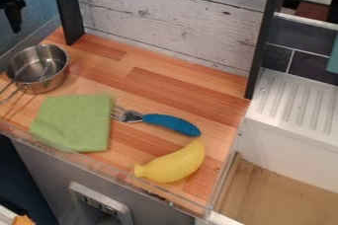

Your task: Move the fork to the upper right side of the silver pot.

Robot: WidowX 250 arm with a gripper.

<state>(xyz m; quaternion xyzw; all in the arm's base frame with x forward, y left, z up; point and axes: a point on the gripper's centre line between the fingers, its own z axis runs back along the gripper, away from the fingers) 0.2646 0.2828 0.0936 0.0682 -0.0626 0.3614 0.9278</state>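
Rn the gripper (12, 9) is off past the counter's (168, 78) back L corner; can't tell if it's open or closed. Fork (158, 119) lies flat mid-counter, btwn green cloth (74, 122) and R edge, blue handle twd R edge, tines at cloth's side. Silver pot (38, 68) sits nr L edge, behind cloth. Yellow banana (173, 163) nr front R corner, in front of fork.

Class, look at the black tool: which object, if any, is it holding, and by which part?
Nothing is visibly held. The tool is at the upper left, well apart from the fork, which lies on the wooden counter.
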